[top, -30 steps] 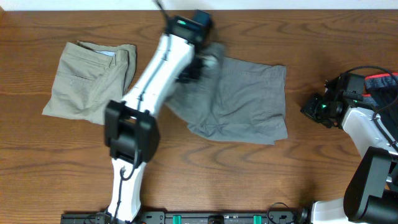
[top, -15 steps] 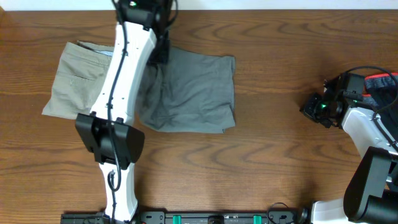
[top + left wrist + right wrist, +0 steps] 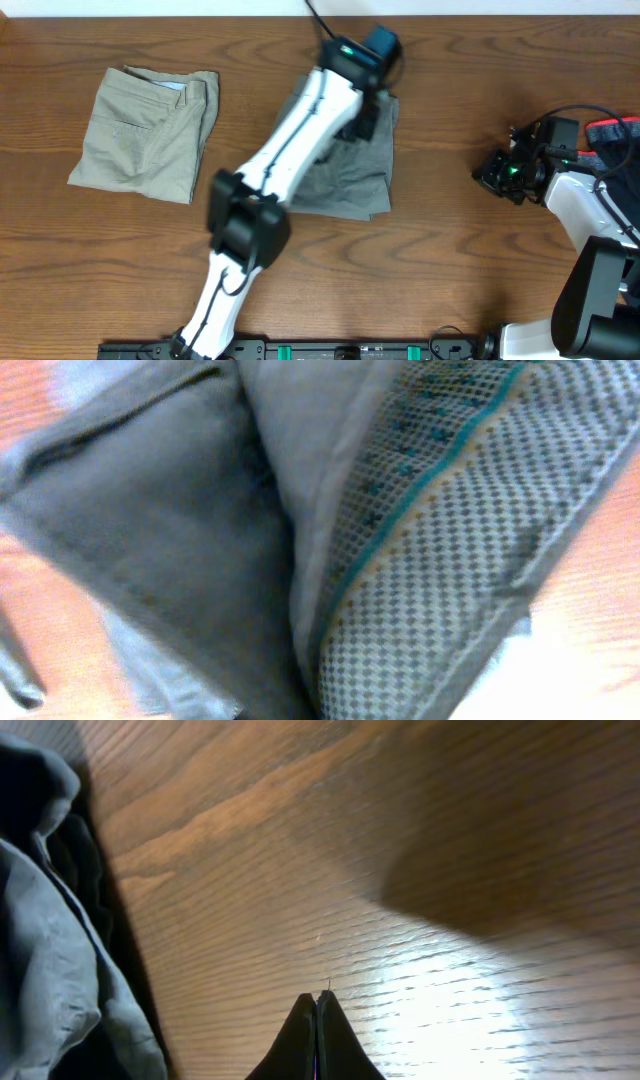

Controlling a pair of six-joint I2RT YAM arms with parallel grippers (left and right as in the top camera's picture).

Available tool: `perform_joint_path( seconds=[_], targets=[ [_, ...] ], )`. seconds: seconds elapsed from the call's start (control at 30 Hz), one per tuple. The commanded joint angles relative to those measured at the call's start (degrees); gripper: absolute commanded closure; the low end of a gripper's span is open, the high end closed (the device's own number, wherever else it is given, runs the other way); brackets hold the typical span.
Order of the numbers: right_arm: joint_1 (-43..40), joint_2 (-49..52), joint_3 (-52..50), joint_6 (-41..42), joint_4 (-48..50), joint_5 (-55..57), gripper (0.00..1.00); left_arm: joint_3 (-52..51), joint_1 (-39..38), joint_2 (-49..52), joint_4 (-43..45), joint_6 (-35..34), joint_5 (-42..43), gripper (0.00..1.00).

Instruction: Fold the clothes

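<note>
Beige shorts [image 3: 150,130] lie folded at the left of the wooden worktop [image 3: 470,290], well apart from the grey shorts [image 3: 350,185]. These sit bunched near the middle, towards the far edge. The left arm [image 3: 290,150] reaches diagonally from the near edge across their left part. The left claw [image 3: 366,118] sits over the cloth's far right corner. Its wrist camera is filled by grey fabric [image 3: 170,550] and a pale dotted waistband lining [image 3: 450,550] edged with a teal stripe. The fingers are hidden there, but the claw is pinching the cloth. To the right, past a stretch of bare wood, the right claw [image 3: 495,178] hangs near the worktop's right edge, apart from the grey shorts. In its own wrist view the two fingers are pressed together [image 3: 317,1020] above the wood grain. A blue-grey garment [image 3: 50,970] lies crumpled at the left of that view.
</note>
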Motion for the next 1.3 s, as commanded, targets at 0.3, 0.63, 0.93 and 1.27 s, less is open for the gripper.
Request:
perform_joint_path(
  seconds=[0.3,0.63,0.93,1.27],
  targets=[
    [2.08,-0.42,-0.09,-4.68,0.0,-3.34,0.99,1.84,1.07,-3.19,-1.18,-1.11,-4.52,0.18],
    [6.67,-0.42,-0.09,-15.13,8.76,-30.53,0.99,1.46,10.69,-10.29,0.39,-1.01,4.37,0.62],
    [8.63,-0.42,-0.07,-13.03,15.61,-36.22,0.99,-0.31,10.82,-7.5,2.93,-0.92,5.75,0.84],
    [25.42,0.07,-0.07,-9.6,29.68,-20.92,0.99,-5.05,17.94,-5.35,3.17,-0.83,8.31,0.94]
  ],
)
